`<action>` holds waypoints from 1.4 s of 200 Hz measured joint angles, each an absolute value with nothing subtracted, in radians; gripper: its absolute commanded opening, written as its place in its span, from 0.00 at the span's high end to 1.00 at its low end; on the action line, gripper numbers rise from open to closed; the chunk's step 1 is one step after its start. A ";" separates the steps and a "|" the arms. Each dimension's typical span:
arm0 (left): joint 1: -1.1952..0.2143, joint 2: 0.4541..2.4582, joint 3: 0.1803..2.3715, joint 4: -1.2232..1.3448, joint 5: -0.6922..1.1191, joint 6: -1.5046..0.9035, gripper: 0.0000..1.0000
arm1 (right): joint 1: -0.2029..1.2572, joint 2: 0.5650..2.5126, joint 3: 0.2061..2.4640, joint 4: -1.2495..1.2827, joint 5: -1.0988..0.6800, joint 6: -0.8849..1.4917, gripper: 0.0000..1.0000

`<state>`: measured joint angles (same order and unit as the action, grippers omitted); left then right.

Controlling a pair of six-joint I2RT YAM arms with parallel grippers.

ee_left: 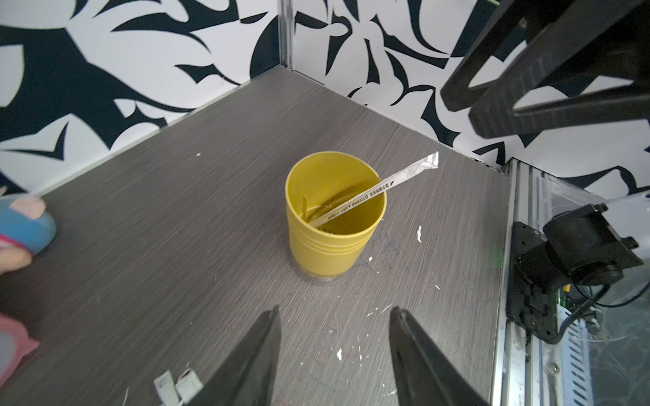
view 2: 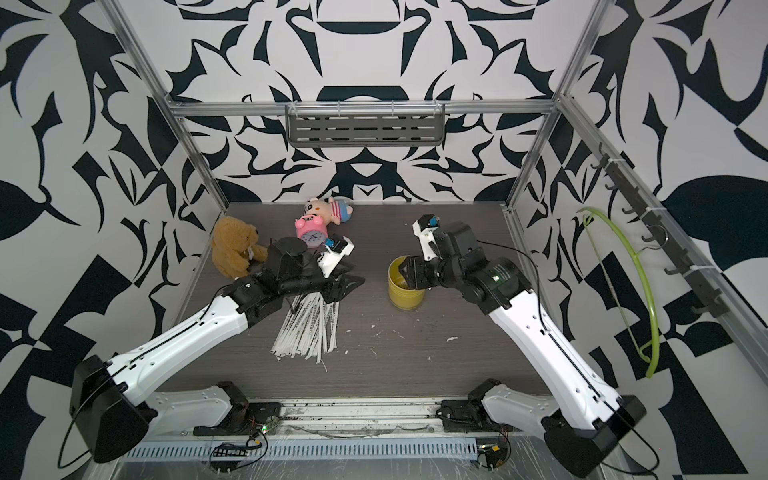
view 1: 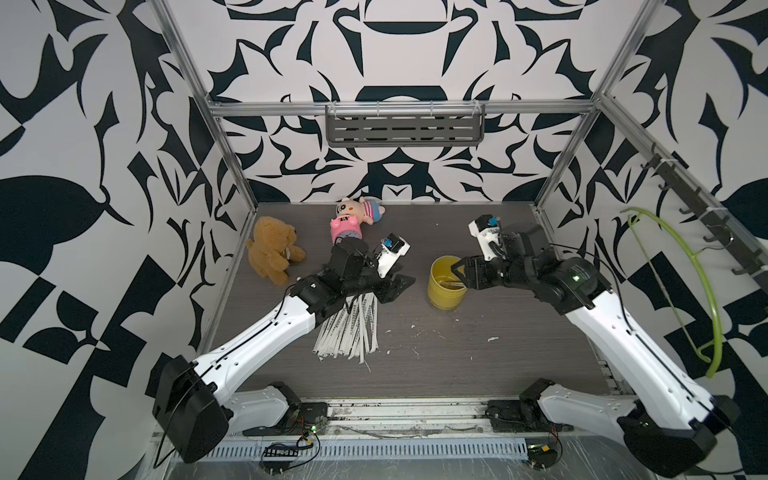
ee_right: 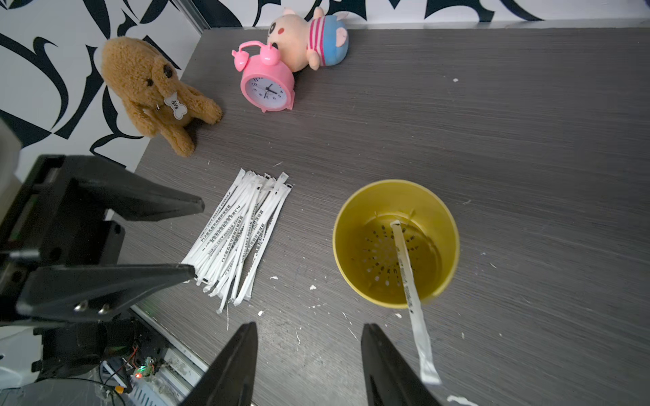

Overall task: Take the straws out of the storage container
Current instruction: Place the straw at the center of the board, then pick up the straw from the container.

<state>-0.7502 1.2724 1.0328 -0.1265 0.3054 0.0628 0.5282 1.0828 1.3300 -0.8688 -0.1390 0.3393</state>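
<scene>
so, in both top views the yellow cup point(view 1: 444, 297) point(view 2: 405, 297) stands upright on the grey surface point(view 1: 478, 365). the pile of wrapped straws point(view 1: 349, 328) point(view 2: 305, 328) lies flat well apart from it, partly under the left arm. the left claw point(view 1: 405, 286) hangs past the pile's far end, and the right claw point(view 1: 459, 272) sits over the cup's mouth.

left wrist view: the left claw's fingers are spread wide with nothing between them, pointing toward the cup. one straw point(ee_left: 387, 181) leans inside it, top end poking out over the rim.

right wrist view: the right claw is spread too and empty. that leaning straw's free end is just beside one finger, can't tell if it's touching. the pile lies near a brown plush dog point(ee_right: 151, 91) and a pink alarm clock point(ee_right: 267, 84).
</scene>
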 measured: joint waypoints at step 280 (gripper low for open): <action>-0.863 1.983 1.612 -0.250 0.618 0.544 0.59 | 0.481 0.747 1.027 -0.891 0.046 0.382 0.30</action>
<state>-0.8635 1.9827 1.6115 -0.2504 0.6182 0.5438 0.4808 0.7471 1.0271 -0.8913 0.0463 0.3820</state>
